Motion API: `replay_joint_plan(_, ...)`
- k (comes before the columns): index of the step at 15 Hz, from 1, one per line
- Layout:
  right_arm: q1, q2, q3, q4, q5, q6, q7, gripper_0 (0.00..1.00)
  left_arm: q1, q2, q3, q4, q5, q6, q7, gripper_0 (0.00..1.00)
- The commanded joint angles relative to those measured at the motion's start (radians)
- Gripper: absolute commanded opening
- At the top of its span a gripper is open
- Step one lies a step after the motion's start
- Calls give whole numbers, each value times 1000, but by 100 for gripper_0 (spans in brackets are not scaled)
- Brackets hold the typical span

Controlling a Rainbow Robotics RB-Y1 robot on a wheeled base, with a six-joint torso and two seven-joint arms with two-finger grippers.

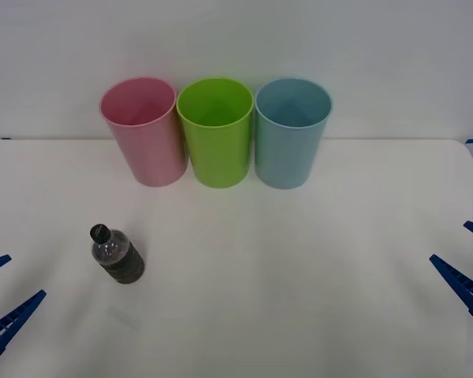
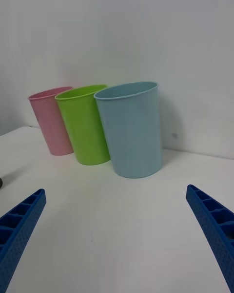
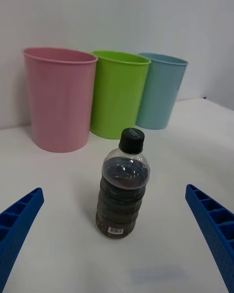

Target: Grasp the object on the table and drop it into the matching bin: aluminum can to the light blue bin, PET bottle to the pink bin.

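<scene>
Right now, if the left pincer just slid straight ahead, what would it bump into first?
Most likely the PET bottle, standing upright ahead of the open left pincer's fingers; the pink bin stands farther behind.

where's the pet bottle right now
In the front view the PET bottle stands upright on the table, on the robot's left side, in front of the pink bin and apart from it, near the open left gripper.

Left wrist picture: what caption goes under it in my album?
Open left gripper faces a capped bottle standing before pink, green and blue bins.
</scene>
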Motion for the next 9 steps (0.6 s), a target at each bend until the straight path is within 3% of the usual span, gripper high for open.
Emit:
replay_joint_plan(1, 0, 0, 0, 0, 0, 0, 0, 100, 20, 0, -16, 32, 0, 9, -95, 100)
replay_joint_plan(4, 0, 0, 0, 0, 0, 0, 0, 100, 3, 0, -65, 116, -2, 24, -210, 100)
replay_joint_plan(9, 0, 0, 0, 0, 0, 0, 0, 100, -21, 0, -151, 133, -17, 118, -216, 100)
